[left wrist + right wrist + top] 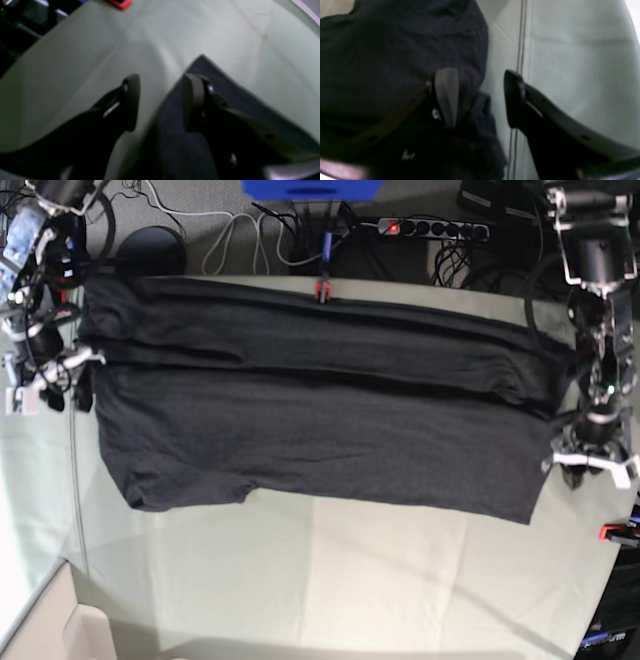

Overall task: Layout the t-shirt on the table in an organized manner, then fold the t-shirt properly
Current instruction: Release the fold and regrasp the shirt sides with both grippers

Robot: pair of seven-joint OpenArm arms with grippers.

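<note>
The dark t-shirt point(320, 410) lies spread wide across the pale grey-green table point(350, 580), folded lengthwise with long creases near its far edge. My left gripper point(161, 102) is open at the shirt's right end; one finger point(192, 102) rests over a pointed corner of the t-shirt point(220, 82) and the other is over bare table point(75, 62). In the base view this left gripper point(590, 465) sits at the shirt's right edge. My right gripper point(480, 100) is open at the shirt's left end, one finger point(446, 97) over the bunched t-shirt point(395, 50). The base view shows the right gripper point(60, 385) there.
A red-orange clamp point(323, 288) holds the table's far edge, and another clamp point(618, 530) is at the right edge. A power strip point(430, 227) and cables lie behind the table. A seam line point(520, 37) runs along the table cloth beside the right gripper.
</note>
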